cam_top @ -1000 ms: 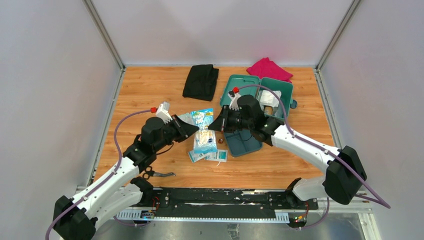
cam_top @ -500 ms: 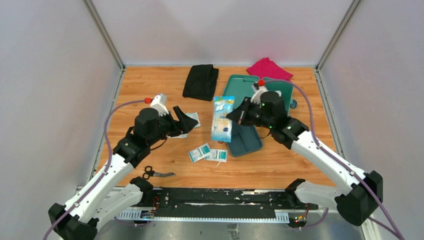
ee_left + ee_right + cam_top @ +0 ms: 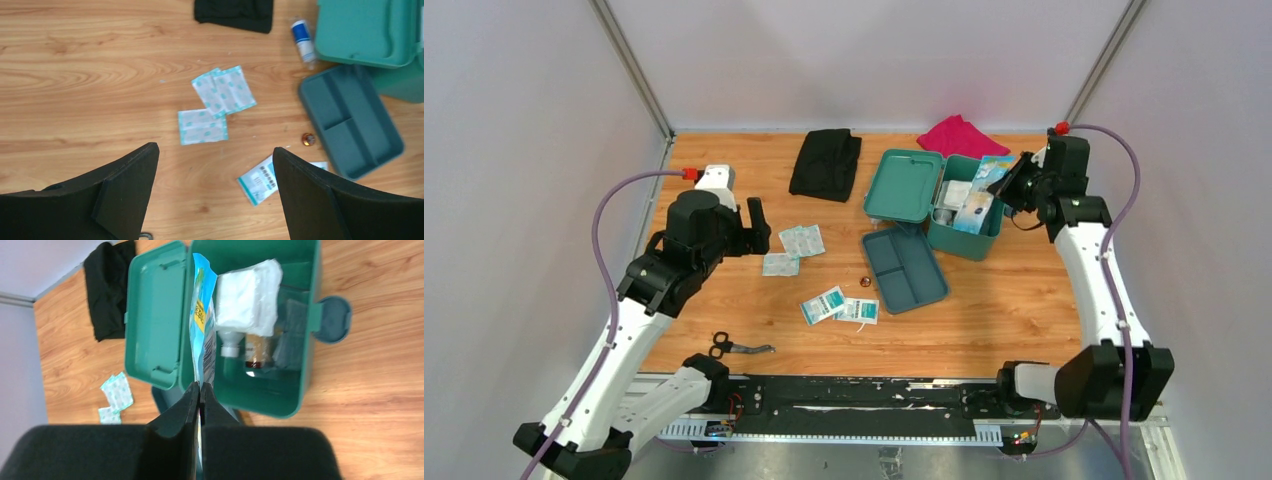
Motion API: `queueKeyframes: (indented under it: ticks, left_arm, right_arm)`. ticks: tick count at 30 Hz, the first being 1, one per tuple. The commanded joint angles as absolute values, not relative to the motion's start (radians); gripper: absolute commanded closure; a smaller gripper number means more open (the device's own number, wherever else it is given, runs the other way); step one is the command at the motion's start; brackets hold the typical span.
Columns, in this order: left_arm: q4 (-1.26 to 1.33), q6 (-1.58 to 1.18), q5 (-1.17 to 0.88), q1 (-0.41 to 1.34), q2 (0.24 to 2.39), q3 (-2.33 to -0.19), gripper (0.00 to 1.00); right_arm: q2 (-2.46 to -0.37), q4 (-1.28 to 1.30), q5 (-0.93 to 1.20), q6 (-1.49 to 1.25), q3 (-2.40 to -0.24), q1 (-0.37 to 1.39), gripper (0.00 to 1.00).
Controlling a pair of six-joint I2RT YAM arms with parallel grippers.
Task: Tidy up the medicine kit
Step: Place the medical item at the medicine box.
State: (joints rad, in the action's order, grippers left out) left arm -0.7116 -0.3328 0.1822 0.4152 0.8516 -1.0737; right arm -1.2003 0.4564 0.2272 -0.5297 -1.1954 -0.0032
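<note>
My right gripper (image 3: 200, 387) is clenched on the blue packet (image 3: 202, 315), holding it edge-down over the open medicine kit (image 3: 250, 402) near the table's (image 3: 724, 170) far right corner, probably to slot it in. My left gripper (image 3: 215, 150) is spread wide and empty above the plaster sachets (image 3: 223, 90).

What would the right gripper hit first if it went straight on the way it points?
The right gripper, shut on the blue packet, points into the open medicine kit. The packet would probably meet the bottles inside first; depth is unclear.

Medicine kit (image 3: 362, 30) cut off at corner, black cloth (image 3: 235, 12) cropped at top, sachet (image 3: 260, 181) print unreadable
</note>
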Motion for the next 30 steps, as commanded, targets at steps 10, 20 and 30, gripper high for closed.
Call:
queueKeyframes:
  ticks: [10,20,30]
  left_arm:
    - [-0.719,-0.239,0.314,0.411,0.795,-0.902,0.09]
    - [-0.708,-0.236,0.298,0.411,0.797,-0.888,0.09]
    - [-0.703,-0.235,0.283,0.411,0.801,-0.884,0.10]
  right_arm:
    - [-1.542,0.509,0.304,-0.448,-1.426,-0.097,1.00]
    - [-1.711,0.560,0.366,-0.420,-1.476,-0.096,1.00]
    - [-1.718,0.698,0.071,-0.322,-1.555,-0.072,0.60]
